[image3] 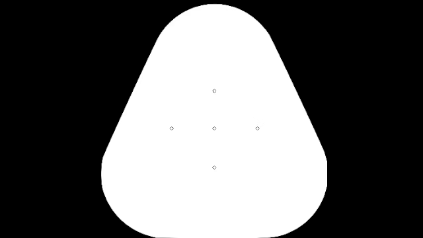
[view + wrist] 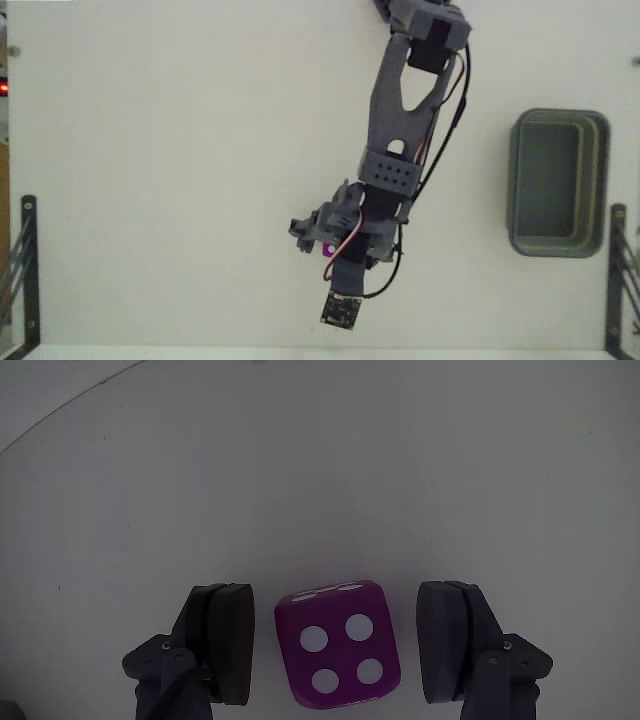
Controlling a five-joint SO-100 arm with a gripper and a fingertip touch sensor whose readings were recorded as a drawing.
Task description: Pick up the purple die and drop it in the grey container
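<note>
Low centre of the wrist view, the tool (image 2: 340, 650) is spread around the purple die (image 2: 338, 644), a sliver of white desk (image 2: 320, 480) showing on each side, so nothing is pinched yet. In the fixed view the die is barely a purple speck under the arm, so its seating is hard to judge there. The risk is an uneven close: one finger touching first could twist or squirt the cube out, well short of the grey container (image 2: 557, 183) at the right edge.

1. Grey arm (image 2: 400, 110): reaches from top edge down to table centre.
2. Gripper (image 2: 322, 238): low over white table (image 2: 160, 180); finger spacing unclear.
3. Purple die (image 2: 328, 246): sliver visible at gripper.
4. Grey container (image 2: 558, 183): far right, well apart.
</note>
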